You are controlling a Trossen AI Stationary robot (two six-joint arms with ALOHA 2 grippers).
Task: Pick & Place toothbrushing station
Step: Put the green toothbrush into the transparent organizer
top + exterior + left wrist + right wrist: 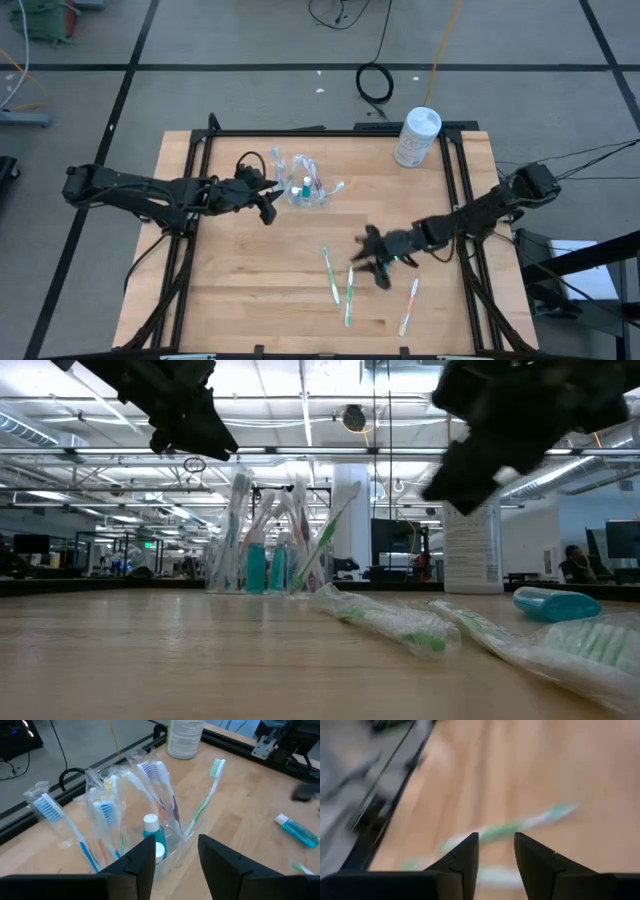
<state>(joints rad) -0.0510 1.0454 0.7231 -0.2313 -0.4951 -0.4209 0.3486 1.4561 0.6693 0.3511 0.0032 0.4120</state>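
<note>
The clear plastic cup [308, 190] stands upright at the table's far middle, holding several wrapped toothbrushes [155, 775] and small blue tubes [151, 827]. My left gripper [175, 860] hovers open just left of the cup [172, 847], above the table, and holds nothing. Three wrapped toothbrushes [330, 272] [349, 295] [408, 305] lie flat on the near middle of the table. A blue tube [297, 830] lies on the wood to the right of the cup. My right gripper [368, 258] hangs open over the loose toothbrushes [520, 825], with nothing between its fingers.
A tall white canister [418, 135] stands at the table's far right corner region. Black rails [455, 180] frame the wooden top. Bare wood lies between the cup and the loose toothbrushes.
</note>
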